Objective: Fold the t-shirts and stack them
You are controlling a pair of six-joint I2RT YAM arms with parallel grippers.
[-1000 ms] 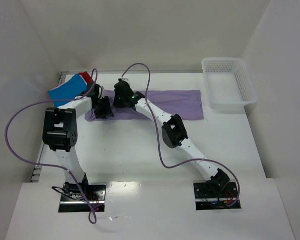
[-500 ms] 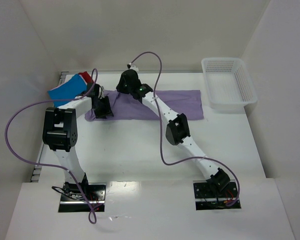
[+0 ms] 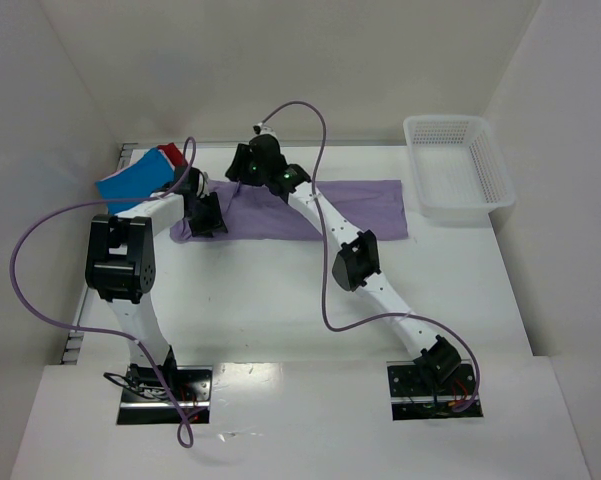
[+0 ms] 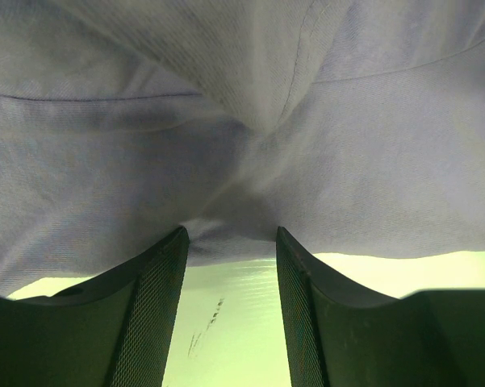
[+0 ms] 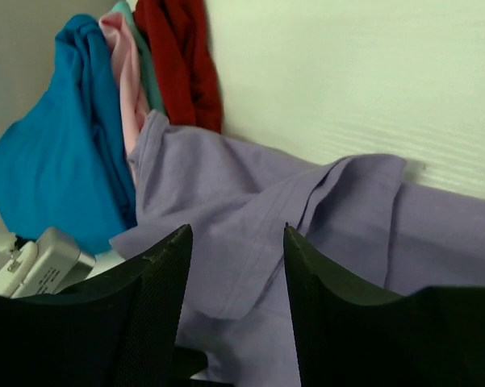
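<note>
Left tool [image 4: 230,235]: about half open, tips touching the bunched hem of the lavender t-shirt [image 3: 365,208]; no firm grip.
Right tool [image 5: 234,232]: about half open, empty, above the same shirt.
Lavender t-shirt: soft wrinkled strip, 12 o'clock on the worktop [image 3: 280,300].
Stack: blue t-shirt [image 3: 130,183], pink t-shirt [image 5: 123,64], red t-shirt [image 3: 170,153], 10 o'clock.

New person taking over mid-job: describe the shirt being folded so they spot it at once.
On the far half of the white table, between the mesh basket on the right and the folded pile in the far left corner, lies a long strip of cloth. That shirt is the only lavender-purple one; the pile's are blue, pink and red.
</note>
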